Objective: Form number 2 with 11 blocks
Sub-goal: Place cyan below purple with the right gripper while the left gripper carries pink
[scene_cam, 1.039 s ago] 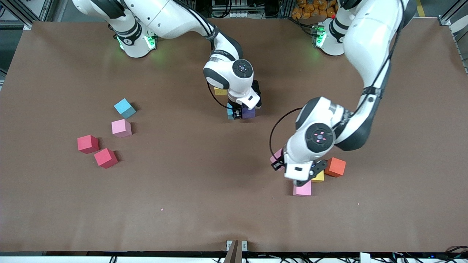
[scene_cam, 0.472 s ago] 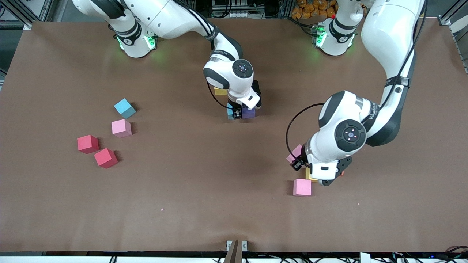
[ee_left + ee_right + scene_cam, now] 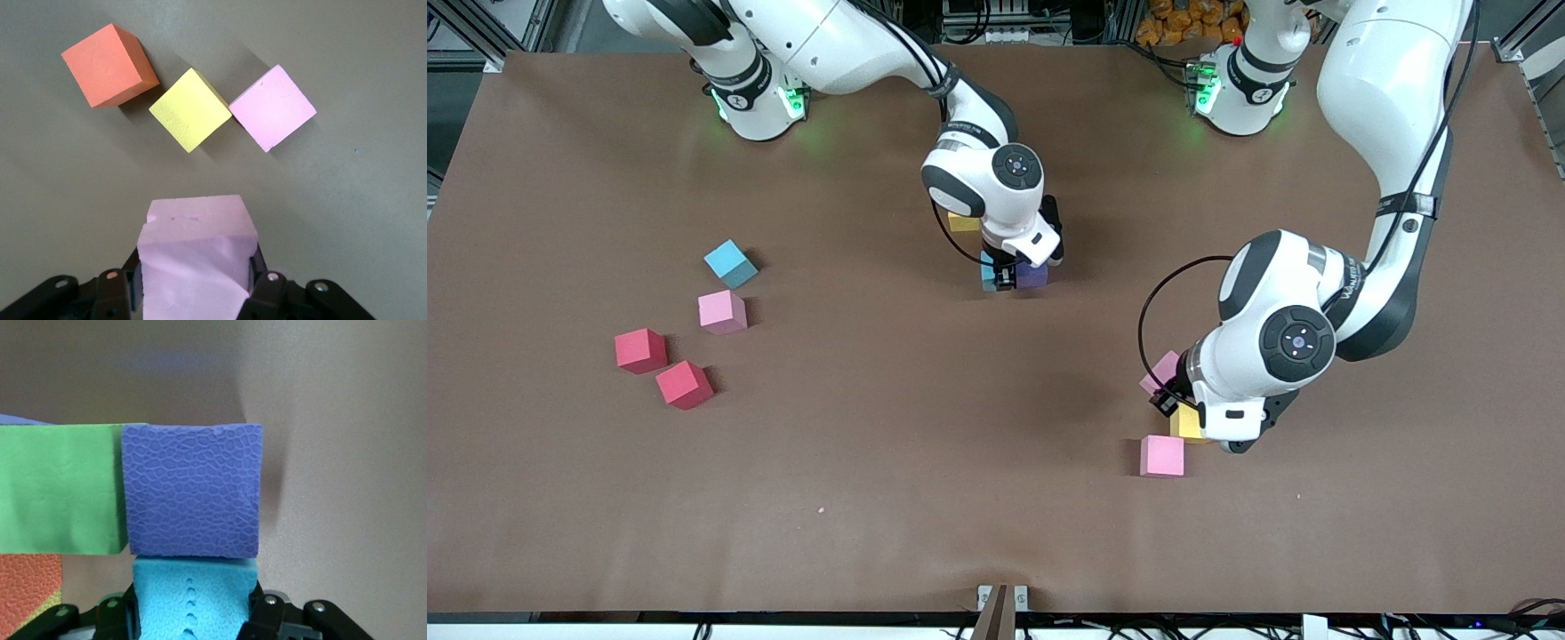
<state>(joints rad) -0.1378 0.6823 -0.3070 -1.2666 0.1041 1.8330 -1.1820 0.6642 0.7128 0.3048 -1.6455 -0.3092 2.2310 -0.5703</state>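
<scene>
Meanwhile, held a pink foam cube (image 3: 197,257) clamped in left gripper (image 3: 193,283) jaws over the brown tabletop (image 3: 925,444); gripped a light-blue foam cube (image 3: 193,597) in right gripper (image 3: 193,613) jaws, touching a purple foam cube (image 3: 192,490).

Pink block (image 3: 197,263), yellow block (image 3: 190,109), orange block (image 3: 109,65) — brown table (image 3: 889,498)

The brown matte surface (image 3: 889,498) I work over carries loose foam cubes. Toward my right arm's end lie a light blue foam cube (image 3: 730,263), a pink foam cube (image 3: 722,312) nearer the front camera, then two red foam cubes (image 3: 640,350) (image 3: 684,384) close together. Mid-surface, a purple foam cube (image 3: 193,490) touches a green foam cube (image 3: 60,490). Toward my left arm's end, an orange foam cube (image 3: 110,65), a yellow foam cube (image 3: 190,110) and a second pink cube (image 3: 272,107) form a diagonal row.
</scene>
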